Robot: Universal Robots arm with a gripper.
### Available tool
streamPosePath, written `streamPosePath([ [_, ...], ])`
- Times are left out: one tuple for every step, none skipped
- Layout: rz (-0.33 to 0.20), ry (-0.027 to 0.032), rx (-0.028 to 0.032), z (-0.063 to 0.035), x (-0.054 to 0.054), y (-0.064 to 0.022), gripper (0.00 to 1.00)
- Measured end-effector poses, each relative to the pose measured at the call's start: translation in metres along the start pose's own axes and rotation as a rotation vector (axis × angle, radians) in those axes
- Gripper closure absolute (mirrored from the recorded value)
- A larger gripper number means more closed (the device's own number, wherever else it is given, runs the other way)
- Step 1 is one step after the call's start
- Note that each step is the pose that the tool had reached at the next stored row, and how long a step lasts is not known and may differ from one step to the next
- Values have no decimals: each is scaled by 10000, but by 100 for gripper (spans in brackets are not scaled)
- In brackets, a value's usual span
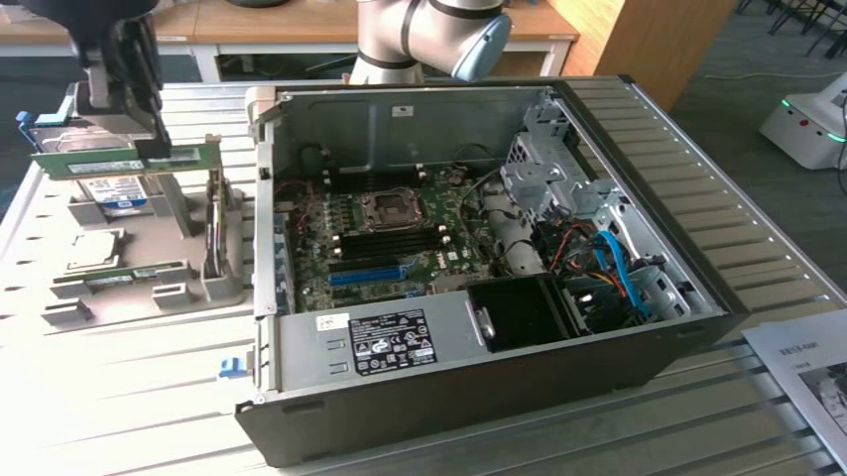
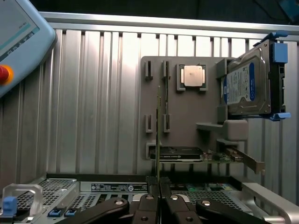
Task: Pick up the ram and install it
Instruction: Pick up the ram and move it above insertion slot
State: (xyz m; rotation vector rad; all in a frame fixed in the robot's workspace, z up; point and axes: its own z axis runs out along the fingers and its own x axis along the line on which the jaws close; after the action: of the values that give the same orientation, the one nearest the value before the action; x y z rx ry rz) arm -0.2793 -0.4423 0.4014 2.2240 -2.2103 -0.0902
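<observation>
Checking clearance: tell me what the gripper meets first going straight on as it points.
Probably the flat grey parts holder: the gripper, shut on the thin green ram stick, points at it. The ram's far edge would touch first, though depth is unclear.

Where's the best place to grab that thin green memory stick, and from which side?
Pinch its two flat faces near the middle of the top edge, coming down from above. The memory stick is thin, flat and long, so a middle grip likely balances it; the gripper holds it this way.
</observation>
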Motion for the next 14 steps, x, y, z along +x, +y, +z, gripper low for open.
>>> streamPosePath([
  [0, 0, 0, -1, 0, -21, 88],
  [-1, 0, 0, -2, 0, -42, 88],
  [0, -1, 0, -2, 0, -61, 88],
  [-1, 0, -1, -4, 0, -83, 88],
  [0, 0, -1, -5, 0, -102, 88],
  [0, 0, 0, -5, 0, -122, 88],
  [0, -1, -1, -6, 0, -142, 88],
  [-1, 0, -2, -7, 1, -163, 88],
  [0, 0, -1, -8, 1, -183, 88],
  [0, 0, -2, -9, 1, -204, 88],
  [0, 0, -2, -10, 1, -228, 88],
  [-1, 0, -3, -11, 1, -251, 88],
  [-1, 0, -3, -12, 1, -275, 88],
  [-2, 0, -3, -13, 2, -299, 88],
])
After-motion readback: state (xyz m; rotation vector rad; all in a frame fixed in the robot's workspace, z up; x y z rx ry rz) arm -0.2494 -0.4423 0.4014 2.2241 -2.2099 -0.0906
